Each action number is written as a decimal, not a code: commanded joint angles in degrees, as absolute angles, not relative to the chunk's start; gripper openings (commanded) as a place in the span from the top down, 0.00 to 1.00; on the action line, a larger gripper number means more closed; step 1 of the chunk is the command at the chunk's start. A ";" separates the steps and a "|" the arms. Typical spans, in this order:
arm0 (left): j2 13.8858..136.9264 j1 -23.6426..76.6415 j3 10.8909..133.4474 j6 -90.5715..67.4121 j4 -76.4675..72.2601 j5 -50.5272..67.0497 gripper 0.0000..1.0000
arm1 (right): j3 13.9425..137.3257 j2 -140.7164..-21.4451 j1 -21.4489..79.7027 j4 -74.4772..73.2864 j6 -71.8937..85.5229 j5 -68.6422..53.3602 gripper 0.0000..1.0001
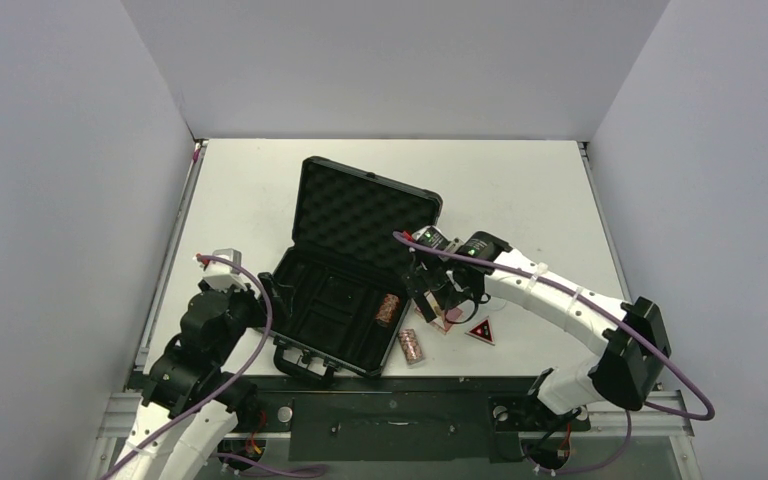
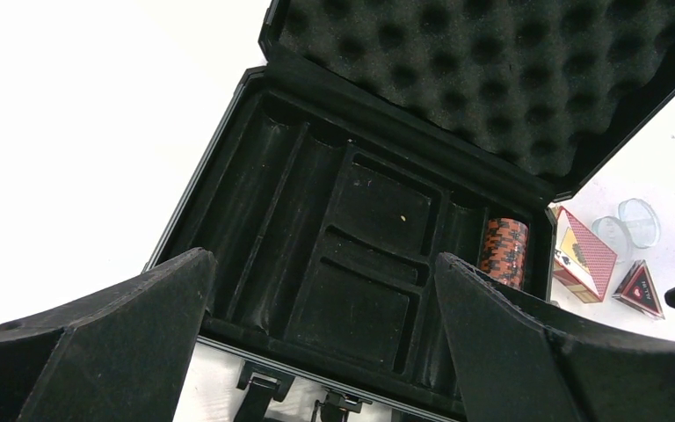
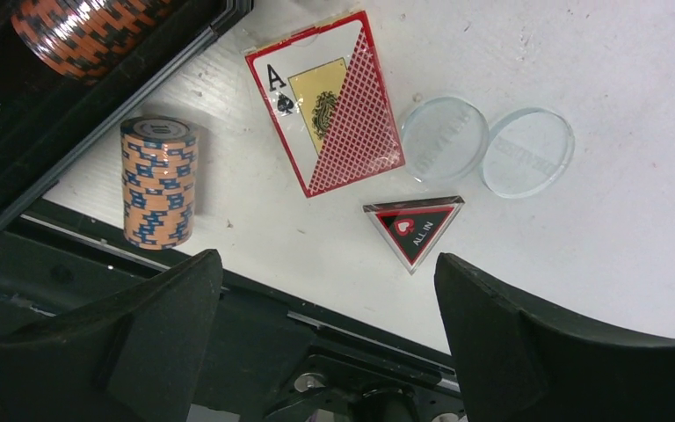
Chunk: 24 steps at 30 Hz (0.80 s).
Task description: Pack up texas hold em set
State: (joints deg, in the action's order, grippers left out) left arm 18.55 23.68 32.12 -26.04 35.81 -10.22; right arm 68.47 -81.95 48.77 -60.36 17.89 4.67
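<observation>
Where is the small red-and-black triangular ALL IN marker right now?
In the top view the marker lies on the white table, right of the open black case, beside the pink card box and two clear discs.

Black case (image 1: 360,215), orange-black chip roll (image 2: 504,251), red-latticed card box (image 3: 338,101), red-black triangle (image 3: 414,230)

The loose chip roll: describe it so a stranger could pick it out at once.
Find the open black case in the middle of the white table. Just off its near right corner, a chip roll lies on the table, left of the card box. The other roll sits inside the case; this one is outside it.
</observation>
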 commanded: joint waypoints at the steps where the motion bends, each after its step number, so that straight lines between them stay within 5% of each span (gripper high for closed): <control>1: 18.64 23.73 32.09 -24.78 31.56 -9.96 0.04 | 64.29 -78.75 48.89 -54.31 12.78 2.28 0.13; 10: 15.72 23.73 31.18 -23.80 30.59 -9.27 0.04 | 58.92 -70.05 49.64 -42.36 -3.21 -2.48 0.07; 24: 10.14 25.98 29.97 -22.29 29.82 -7.40 0.04 | 53.79 -80.77 48.75 -40.56 -13.08 -9.01 0.10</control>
State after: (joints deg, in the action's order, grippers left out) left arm 12.03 24.40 30.17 -23.44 33.15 -8.40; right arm 54.37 -79.20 49.10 -44.51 -10.02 -6.59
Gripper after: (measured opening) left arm 0.964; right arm 0.904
